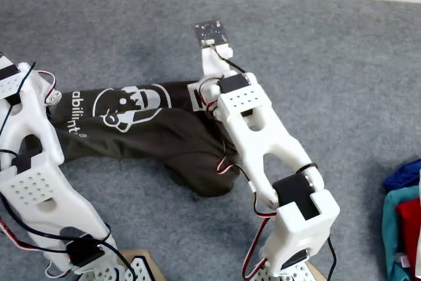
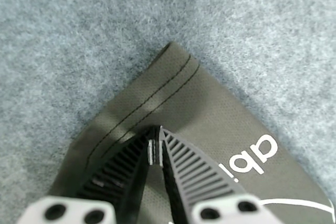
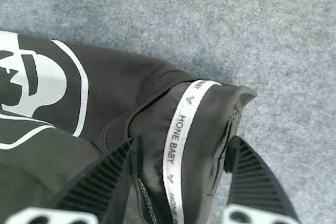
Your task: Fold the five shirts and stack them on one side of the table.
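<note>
Shirt (image 1: 158,136) lies lengthwise nine to three o'clock; left gripper (image 2: 156,149) pinches its nine-o'clock hem (image 2: 157,93), fingers together, while right gripper (image 3: 184,148) straddles the three-o'clock collar (image 3: 181,129), fingers apart.

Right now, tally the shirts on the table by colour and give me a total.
Dark shirt: 1
Blue shirt: 1
Teal shirt: 1
Red shirt: 1
Total: 4 in view; the three coloured ones are cut by the picture's edge.

The pile of shirts (image 1: 402,218) — blue, teal, red — is cut off at the edge; the right arm (image 1: 263,129) covers the dark shirt's (image 1: 151,139) collar.
</note>
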### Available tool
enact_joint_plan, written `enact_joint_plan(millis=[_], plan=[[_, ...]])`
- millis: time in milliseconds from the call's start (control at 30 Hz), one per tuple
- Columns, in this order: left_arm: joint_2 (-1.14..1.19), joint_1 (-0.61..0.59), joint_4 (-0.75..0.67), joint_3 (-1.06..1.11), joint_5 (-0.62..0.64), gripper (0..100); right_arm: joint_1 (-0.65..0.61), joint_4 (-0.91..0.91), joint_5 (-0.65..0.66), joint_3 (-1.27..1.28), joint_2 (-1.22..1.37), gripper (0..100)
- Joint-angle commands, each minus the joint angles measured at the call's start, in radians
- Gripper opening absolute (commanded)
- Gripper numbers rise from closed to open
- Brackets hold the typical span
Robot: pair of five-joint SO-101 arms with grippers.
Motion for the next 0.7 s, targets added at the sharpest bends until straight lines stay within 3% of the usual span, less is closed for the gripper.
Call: enact_joint_plan(millis=[0, 367, 433, 600, 667], plan=[[-0.005, 0.021, -0.014, -0.033, -0.002, 2, 0.013, -0.025, -0.008, -0.007, 0.038, 25.3], [-0.005, 0.022, -0.057, -0.035, -0.002, 2, 0.015, -0.12, -0.002, -0.045, 0.139, 25.1], [-0.005, 0.022, -0.08, -0.028, -0.002, 2, 0.024, -0.139, 0.0, -0.044, 0.139, 21.5], [0.042, 0.022, -0.095, -0.039, 0.0, 2, 0.071, -0.142, 0.0, -0.051, 0.137, 1.9], [0.067, 0.03, -0.127, -0.039, 0.0, 2, 0.087, -0.142, 0.0, -0.051, 0.134, 1.3]])
